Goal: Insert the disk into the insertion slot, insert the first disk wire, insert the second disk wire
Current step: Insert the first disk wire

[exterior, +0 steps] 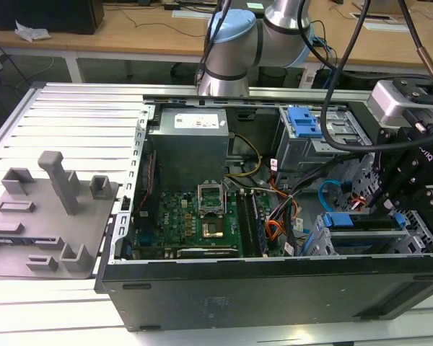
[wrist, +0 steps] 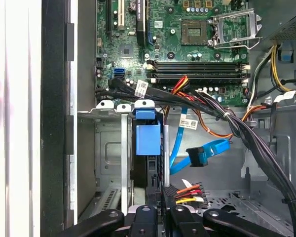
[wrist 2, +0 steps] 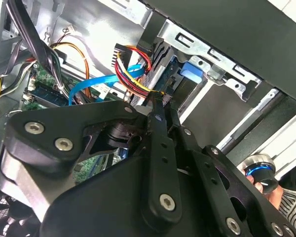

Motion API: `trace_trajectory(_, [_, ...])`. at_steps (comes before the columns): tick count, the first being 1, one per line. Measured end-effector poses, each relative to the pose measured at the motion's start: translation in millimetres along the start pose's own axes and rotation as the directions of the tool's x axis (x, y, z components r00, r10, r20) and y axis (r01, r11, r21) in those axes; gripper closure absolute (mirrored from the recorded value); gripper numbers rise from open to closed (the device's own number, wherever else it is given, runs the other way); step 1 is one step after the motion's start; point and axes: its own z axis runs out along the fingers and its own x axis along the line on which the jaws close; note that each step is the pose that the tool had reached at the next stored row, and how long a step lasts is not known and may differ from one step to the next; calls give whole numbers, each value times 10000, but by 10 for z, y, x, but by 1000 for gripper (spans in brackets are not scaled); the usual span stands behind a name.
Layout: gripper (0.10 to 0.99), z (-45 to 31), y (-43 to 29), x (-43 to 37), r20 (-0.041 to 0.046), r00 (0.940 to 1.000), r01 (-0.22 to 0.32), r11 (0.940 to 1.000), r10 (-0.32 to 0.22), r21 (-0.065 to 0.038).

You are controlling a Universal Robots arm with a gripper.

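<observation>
The disk [exterior: 364, 221] in its bright blue carrier [wrist: 148, 140] sits edge-on inside the insertion slot [exterior: 314, 241], the low silver cage at the exterior view's right front of the open computer case. My gripper [wrist 2: 159, 101] is right at the disk's rear end, shut on the black plug of the first disk wire [wrist: 187, 191], a red, yellow and black bundle [wrist 2: 130, 61]. The second disk wire [wrist: 209, 150], flat and light blue, loops free beside the cage with its plug [wrist: 197, 157] unconnected. The gripper [exterior: 381, 205] hangs over the cage.
A taller grey cage with a blue latch [exterior: 303, 122] stands behind the slot. The motherboard [exterior: 195, 216] and power supply [exterior: 187, 140] lie further left. A thick black cable bundle [wrist: 246, 128] crosses near the cage. A grey fixture [exterior: 50, 209] sits outside the case. A hand [wrist 2: 274, 195] is nearby.
</observation>
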Motion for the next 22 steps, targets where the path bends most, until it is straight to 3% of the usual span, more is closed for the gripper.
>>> trace_trajectory(10, [922,43,-32,16,25,10000,1,10000,-1,-2])
trace_trajectory(22, [922,80,-52,16,-3,10000,0,10000,0,-2])
